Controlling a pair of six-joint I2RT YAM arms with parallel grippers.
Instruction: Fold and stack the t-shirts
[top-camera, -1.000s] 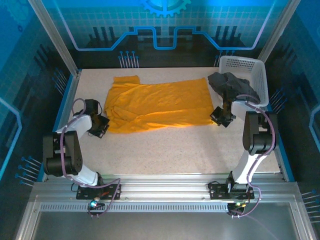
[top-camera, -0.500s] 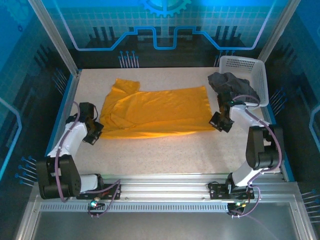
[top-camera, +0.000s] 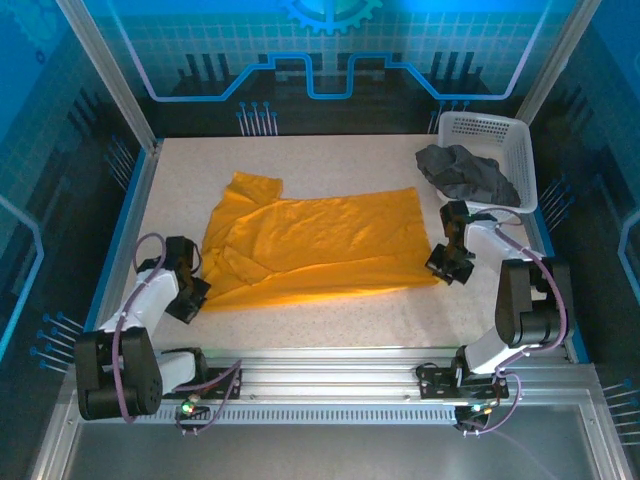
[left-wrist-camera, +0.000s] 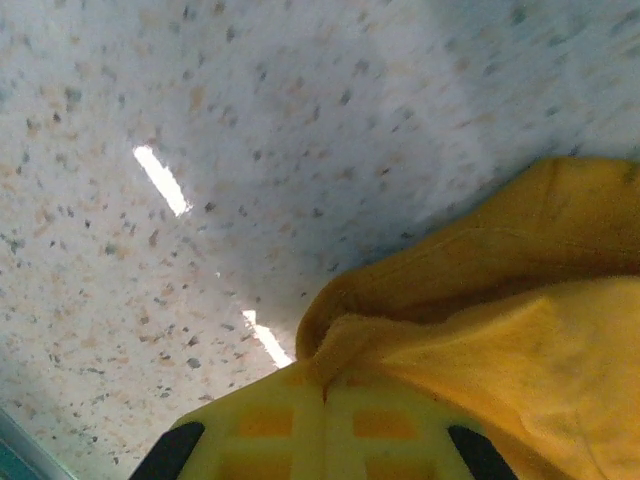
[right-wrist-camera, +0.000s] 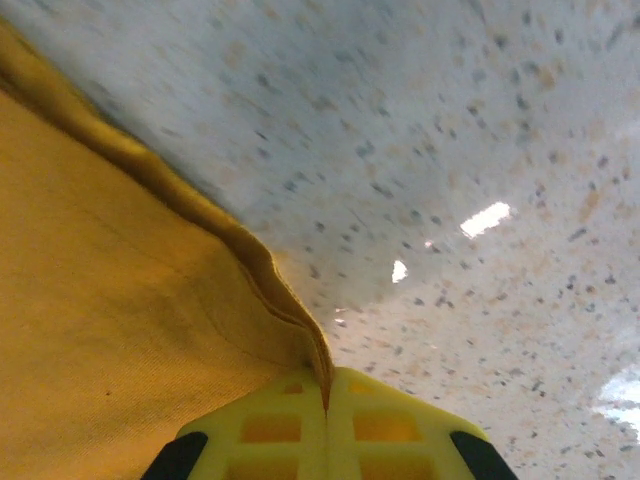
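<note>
Tabletop (top-camera: 350, 320) is carrying the orange-yellow t-shirt (top-camera: 320, 240), which is lying spread across its middle. My left end effector (top-camera: 196, 298) is pinching fully closed on the shirt's near-left corner; my right end effector (top-camera: 445, 270) is clamping closed on its near-right hem corner. The charcoal t-shirt (top-camera: 462, 172) is sitting crumpled, draping over the white basket (top-camera: 500, 132) rim at far right

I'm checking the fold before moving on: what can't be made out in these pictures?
Top view: the grey shirt is bunched over the rim of the basket; its own folds hide sleeves and collar.
Left wrist view: the shut left gripper hides how many orange shirt layers it pinches; the frame cuts the shirt off.
Right wrist view: the right gripper hides the same.
</note>
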